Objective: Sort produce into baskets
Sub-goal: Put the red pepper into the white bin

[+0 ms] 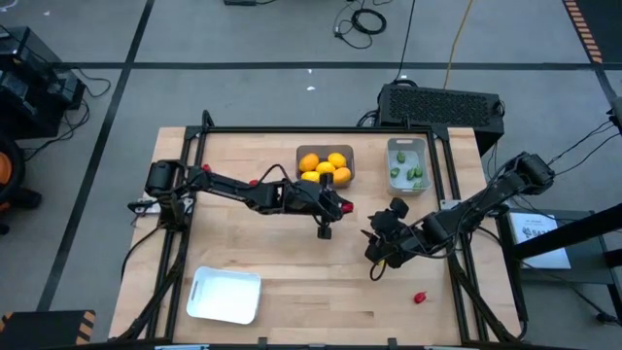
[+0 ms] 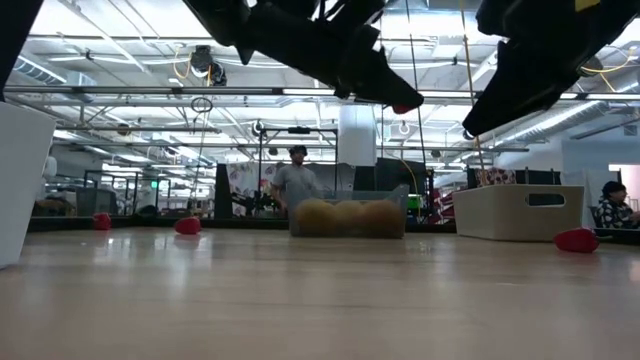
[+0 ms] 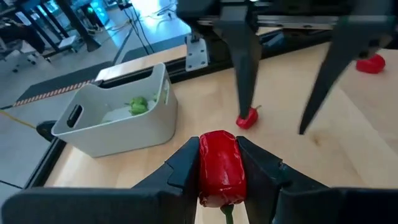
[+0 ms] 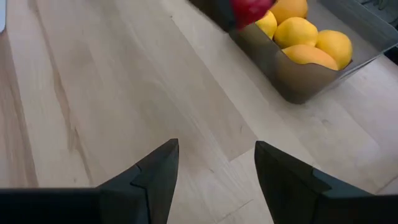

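My left gripper point(image 1: 340, 206) is above the table's middle, shut on a small red piece point(image 3: 219, 168), just in front of the dark grey bin point(image 1: 326, 165) of yellow and orange fruits. My right gripper point(image 1: 377, 255) is open and empty to its right; its open fingers show in the left wrist view point(image 3: 247, 74). A red piece point(image 3: 247, 118) lies on the table by those fingers, and another red piece point(image 1: 420, 297) lies nearer the front edge. The pale grey bin point(image 1: 406, 163) holds green pieces. The white tray point(image 1: 224, 294) sits front left. My left gripper pinches the red piece by its two long sides point(image 3: 205, 163) between its two fingers. A green stem point(image 3: 227, 214) shows at the end toward the wrist. The fingers point toward the table's right. The piece also shows in the low view point(image 2: 405, 103), lifted clear of the table.
Bare wooden table point(image 4: 93, 93) lies ahead of the right gripper. More red pieces show in the low view point(image 2: 187, 226), point(image 2: 577, 240). A black frame rail point(image 1: 292, 129) runs along the table's far edge. People stand in the room beyond point(image 2: 296, 180).
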`<act>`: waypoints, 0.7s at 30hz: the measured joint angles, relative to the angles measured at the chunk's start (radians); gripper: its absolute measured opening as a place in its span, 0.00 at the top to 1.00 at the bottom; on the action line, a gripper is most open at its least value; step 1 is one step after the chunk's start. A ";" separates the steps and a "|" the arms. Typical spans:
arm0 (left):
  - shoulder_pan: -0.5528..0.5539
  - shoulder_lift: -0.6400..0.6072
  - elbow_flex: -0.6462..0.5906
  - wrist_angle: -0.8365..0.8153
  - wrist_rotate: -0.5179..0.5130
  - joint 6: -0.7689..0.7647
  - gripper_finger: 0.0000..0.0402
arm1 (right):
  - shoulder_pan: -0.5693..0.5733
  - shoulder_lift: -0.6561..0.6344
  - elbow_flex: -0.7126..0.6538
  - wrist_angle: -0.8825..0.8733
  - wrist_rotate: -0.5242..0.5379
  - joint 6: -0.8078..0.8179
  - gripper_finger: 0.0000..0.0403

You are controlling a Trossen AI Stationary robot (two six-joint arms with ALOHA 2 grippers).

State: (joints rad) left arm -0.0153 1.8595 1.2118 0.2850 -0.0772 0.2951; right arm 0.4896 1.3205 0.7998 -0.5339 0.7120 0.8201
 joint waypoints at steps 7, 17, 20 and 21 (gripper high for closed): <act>0.050 0.000 0.000 0.001 -0.050 -0.001 0.76 | 0.000 0.000 0.000 0.000 -0.005 -0.041 0.50; 0.074 -0.080 0.002 -0.297 -0.023 -0.068 0.76 | 0.001 0.000 0.000 -0.018 -0.029 -0.033 0.50; 0.045 -0.184 0.034 -0.542 0.042 -0.121 0.76 | 0.001 -0.001 0.000 -0.011 -0.037 -0.031 0.50; 0.034 -0.211 0.043 -0.619 0.069 -0.141 0.76 | 0.001 -0.001 0.000 -0.007 -0.036 -0.031 0.50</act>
State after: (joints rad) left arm 0.0190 1.6483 1.2552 -0.3338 -0.0079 0.1541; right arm 0.4904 1.3197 0.7994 -0.5408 0.6756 0.7891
